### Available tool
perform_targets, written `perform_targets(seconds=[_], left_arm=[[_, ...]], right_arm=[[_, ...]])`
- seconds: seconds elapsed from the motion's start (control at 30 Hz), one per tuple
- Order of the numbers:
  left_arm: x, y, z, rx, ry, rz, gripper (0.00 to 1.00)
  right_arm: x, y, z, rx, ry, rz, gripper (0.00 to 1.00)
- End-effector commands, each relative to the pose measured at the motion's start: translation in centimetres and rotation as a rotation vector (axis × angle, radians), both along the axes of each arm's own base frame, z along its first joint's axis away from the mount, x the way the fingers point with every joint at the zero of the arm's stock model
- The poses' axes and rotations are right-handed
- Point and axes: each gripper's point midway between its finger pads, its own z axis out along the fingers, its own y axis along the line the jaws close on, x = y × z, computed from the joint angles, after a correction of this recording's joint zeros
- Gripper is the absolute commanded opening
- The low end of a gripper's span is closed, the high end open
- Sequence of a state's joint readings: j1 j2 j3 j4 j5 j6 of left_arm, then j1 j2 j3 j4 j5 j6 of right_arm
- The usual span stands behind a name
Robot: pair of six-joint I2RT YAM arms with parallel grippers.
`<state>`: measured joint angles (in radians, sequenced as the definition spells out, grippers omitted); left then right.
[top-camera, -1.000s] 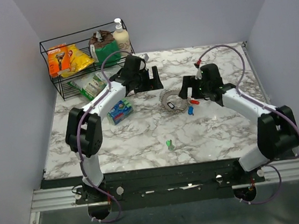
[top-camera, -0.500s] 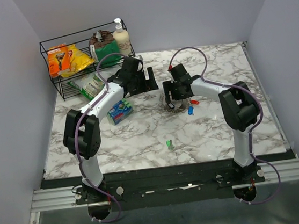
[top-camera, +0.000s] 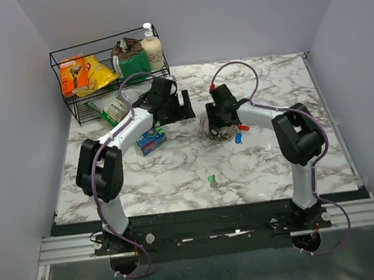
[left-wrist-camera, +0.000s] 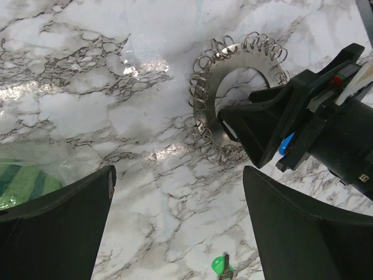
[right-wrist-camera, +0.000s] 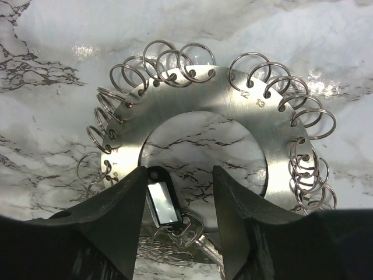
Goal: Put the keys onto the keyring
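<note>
Marble tabletop (top-camera: pixel 177 168): steel keyring disc (right-wrist-camera: pixel 233 116) at centre, right gripper (right-wrist-camera: pixel 178 175) part-open astride black tag (right-wrist-camera: pixel 163 201) in its hole, left gripper (left-wrist-camera: pixel 178 172) gaping nearby; red key (top-camera: pixel 242 127), blue key (top-camera: pixel 238 138) beside disc, green key (top-camera: pixel 212 180) well apart.

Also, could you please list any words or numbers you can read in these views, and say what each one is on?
"12": stamped on the flat metal keyring, beside a wire loop.
"13": stamped next to it on the same plate.
Other stamps on that plate: too faint to read.
Key tag: no text visible.
Orange packet and blue box: print too small to read.
</note>
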<state>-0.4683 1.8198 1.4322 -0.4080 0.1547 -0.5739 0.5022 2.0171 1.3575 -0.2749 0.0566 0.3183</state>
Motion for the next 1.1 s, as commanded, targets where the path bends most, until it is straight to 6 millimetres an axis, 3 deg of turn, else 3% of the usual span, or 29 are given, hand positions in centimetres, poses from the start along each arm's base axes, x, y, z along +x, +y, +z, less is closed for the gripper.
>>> perform_targets(seconds=[0.0, 0.4, 0.77, 0.87, 1.0, 1.07], left_arm=[[0.1, 1.0, 1.8, 0.006, -0.044, 0.029, 0.99], [-0.5, 2.0, 2.5, 0.020, -0.058, 0.047, 0.99], [-1.7, 2.6, 3.0, 0.020, -0.066, 0.046, 0.99], [-2.1, 2.6, 3.0, 0.012, -0.066, 0.029, 0.99], [-2.6, 2.4, 3.3, 0.000, -0.076, -0.003, 0.99], [-2.9, 2.3, 3.3, -0.003, -0.077, -0.014, 0.99]], right_arm=[[-3.9, -0.5, -3.2, -0.045, 0.108, 0.007, 0.56], [-9.9, 0.2, -3.9, -0.021, 0.218, 0.031, 0.56], [-15.2, 1.6, -2.7, 0.066, 0.289, 0.084, 0.57], [-15.5, 1.9, -2.0, 0.083, 0.276, 0.080, 0.57], [-14.4, 1.8, 1.2, 0.113, 0.179, 0.046, 0.59], [-13.6, 1.8, 3.9, 0.146, 0.101, 0.032, 0.62]])
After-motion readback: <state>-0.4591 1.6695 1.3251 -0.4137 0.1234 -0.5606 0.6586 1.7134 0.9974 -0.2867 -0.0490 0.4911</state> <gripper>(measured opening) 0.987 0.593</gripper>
